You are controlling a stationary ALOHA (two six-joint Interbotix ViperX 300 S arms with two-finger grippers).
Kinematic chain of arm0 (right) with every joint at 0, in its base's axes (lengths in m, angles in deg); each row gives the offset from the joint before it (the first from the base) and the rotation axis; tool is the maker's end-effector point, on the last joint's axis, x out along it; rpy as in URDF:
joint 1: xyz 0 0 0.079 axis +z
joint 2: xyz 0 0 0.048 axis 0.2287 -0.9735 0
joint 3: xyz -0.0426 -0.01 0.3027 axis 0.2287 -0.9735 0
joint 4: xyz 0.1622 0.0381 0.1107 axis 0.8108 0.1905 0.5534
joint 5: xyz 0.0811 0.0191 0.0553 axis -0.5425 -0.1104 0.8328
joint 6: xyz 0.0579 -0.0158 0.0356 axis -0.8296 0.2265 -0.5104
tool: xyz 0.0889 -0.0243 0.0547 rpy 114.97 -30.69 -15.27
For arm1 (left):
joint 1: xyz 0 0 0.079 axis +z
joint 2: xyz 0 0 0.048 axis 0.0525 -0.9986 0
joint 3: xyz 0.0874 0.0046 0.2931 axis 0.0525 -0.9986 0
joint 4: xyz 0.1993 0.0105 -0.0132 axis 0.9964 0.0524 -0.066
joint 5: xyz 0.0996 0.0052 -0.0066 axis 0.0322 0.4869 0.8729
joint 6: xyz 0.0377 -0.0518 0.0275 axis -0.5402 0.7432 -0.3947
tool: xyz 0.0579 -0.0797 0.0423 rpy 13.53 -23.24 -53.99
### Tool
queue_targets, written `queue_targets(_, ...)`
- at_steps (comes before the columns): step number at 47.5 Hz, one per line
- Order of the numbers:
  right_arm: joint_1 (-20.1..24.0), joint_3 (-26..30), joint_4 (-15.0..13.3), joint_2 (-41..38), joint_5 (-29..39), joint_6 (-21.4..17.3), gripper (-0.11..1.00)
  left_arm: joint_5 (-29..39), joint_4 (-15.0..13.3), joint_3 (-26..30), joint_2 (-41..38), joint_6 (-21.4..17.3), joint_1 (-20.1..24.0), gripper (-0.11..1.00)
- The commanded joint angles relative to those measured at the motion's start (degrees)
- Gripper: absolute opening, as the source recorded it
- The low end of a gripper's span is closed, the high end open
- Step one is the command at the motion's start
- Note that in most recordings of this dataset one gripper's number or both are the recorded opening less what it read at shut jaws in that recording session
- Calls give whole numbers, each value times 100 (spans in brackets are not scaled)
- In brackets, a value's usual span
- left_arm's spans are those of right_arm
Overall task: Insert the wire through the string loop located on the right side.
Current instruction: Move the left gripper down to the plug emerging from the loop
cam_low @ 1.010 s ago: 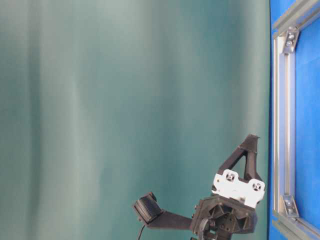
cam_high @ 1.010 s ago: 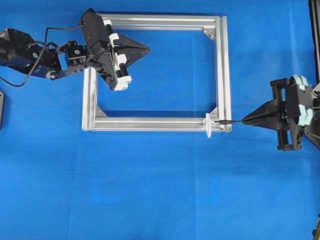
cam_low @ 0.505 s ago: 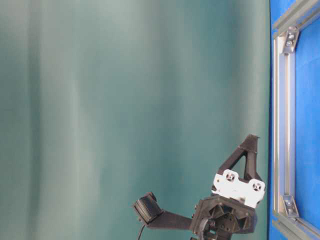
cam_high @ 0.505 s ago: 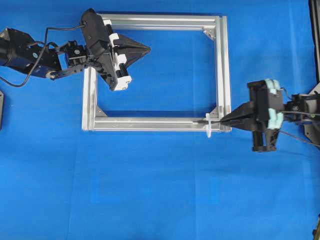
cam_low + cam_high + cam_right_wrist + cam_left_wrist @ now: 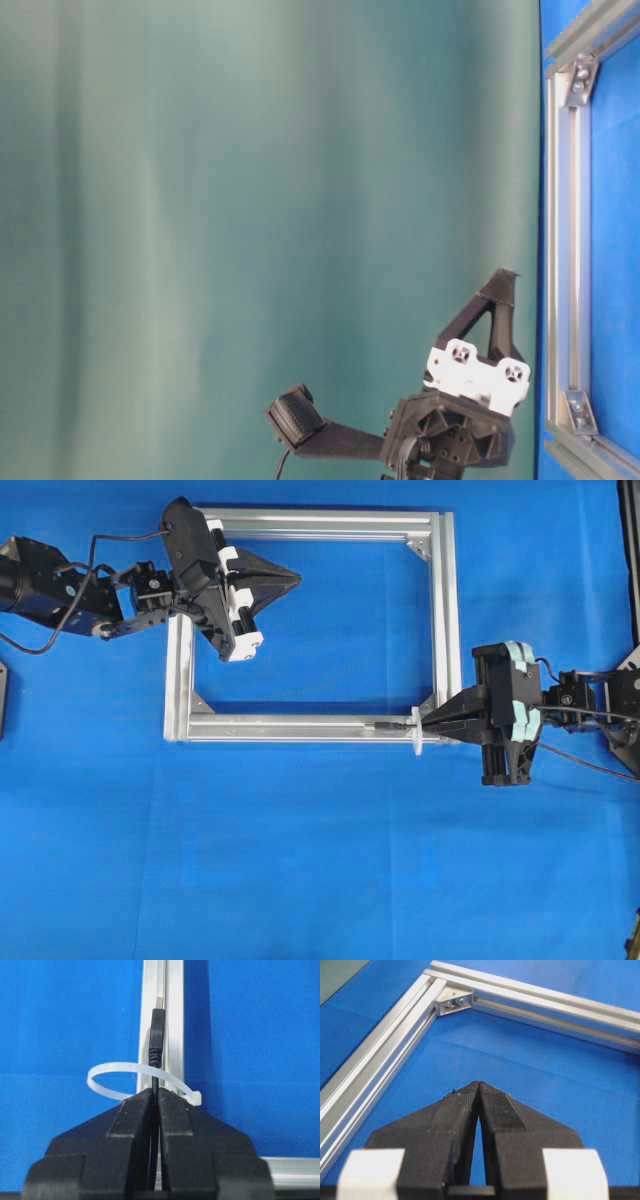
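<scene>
The wire [image 5: 156, 1035] is pinched between the shut jaws of the right gripper [image 5: 428, 724], right at the lower right corner of the frame [image 5: 300, 522]. In the right wrist view the plug tip is seen poking out past the jaws and lying along the groove of the bottom bar, with its metal end pointing away from the camera. The loop [image 5: 142, 1082] (a thin white zip-tie sort of ring) is standing up off that bar, and the wire is threaded through it: the plug body sits on the far side of the ring while the jaws are parked just on the near side, nearly touching it. From overhead, the loop [image 5: 416, 730] is seen as a small white piece across the bottom bar near the corner bracket, and the dark tip is stretched out to its left along the bar.

The left gripper [image 5: 293, 577] is held over the upper left part of the frame, above the blue counter [image 5: 320, 860]. Its jaws are pressed together with nothing held between them, which is clear enough in the left wrist view [image 5: 479, 1085]. In the table-level view only this gripper [image 5: 505, 277] and the frame's left bar are caught.
</scene>
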Motion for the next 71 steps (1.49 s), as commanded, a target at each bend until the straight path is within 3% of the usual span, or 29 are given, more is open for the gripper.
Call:
queue_targets(1, 9, 62, -9, 26, -53, 9, -4, -26, 26, 70, 193, 18, -35, 0)
queue_targets(11, 9, 70, -9, 26, -53, 9, -4, -26, 26, 44, 185, 44, -387, 0)
queue_targets(30, 9, 79, -9, 26, -53, 9, -4, 62, 18, 114, 193, 114, -1872, 0)
queue_targets(40, 9, 79, 0, 26, -53, 9, -4, 62, 26, 167, 193, 246, -2435, 0)
queue_targets(58, 18, 79, -9, 26, -53, 9, -4, 396, 26, 404, 114, 264, -2426, 0)
queue_targets(71, 18, 88, -9, 26, -62, 9, -4, 1046, 26, 1362, -255, 176, -2294, 0)
